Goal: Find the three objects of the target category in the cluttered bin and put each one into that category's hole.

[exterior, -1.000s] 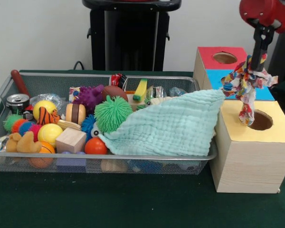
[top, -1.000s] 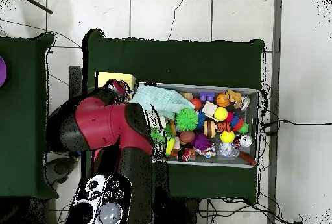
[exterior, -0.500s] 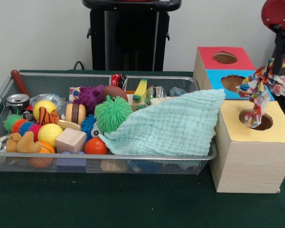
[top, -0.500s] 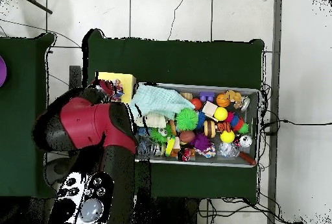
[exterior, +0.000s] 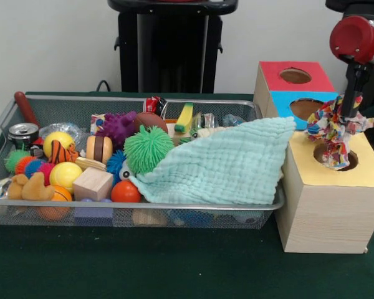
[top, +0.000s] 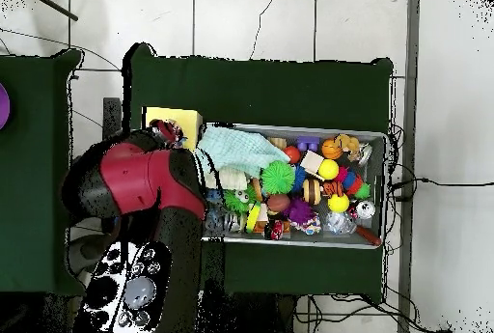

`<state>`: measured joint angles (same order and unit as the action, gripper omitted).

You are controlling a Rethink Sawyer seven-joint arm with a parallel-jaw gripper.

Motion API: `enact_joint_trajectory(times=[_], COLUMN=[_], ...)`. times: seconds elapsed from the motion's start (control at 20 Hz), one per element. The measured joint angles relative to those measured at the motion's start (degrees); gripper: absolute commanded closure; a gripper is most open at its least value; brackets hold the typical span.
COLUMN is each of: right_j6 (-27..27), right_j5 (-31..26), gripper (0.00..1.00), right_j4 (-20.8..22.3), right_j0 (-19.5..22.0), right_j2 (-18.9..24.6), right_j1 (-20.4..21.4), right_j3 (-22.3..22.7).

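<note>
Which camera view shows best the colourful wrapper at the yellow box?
The front view: the confetti wrapper hangs from the gripper, its bottom in the hole. Overhead, the arm hides nearly all of it.

1. I can read no text, label, brand, number or sign in either view.
2. The can (exterior: 23, 132) at one end of the bin (exterior: 62, 205) shows its silver top and part of its dark side; any print on it is too small for me to make out.
3. The three colour-topped boxes carry no lettering.
</note>
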<state>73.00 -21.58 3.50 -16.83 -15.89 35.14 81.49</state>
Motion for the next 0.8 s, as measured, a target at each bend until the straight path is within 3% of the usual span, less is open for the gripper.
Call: enact_joint_trajectory(times=[0.8], right_j6=[0.00], right_j5=[2.60], gripper=[1.00], right_j4=[-1.13], right_j0=[2.42], right_j2=[-0.12], right_j1=[-3.36], right_j3=[-0.46])
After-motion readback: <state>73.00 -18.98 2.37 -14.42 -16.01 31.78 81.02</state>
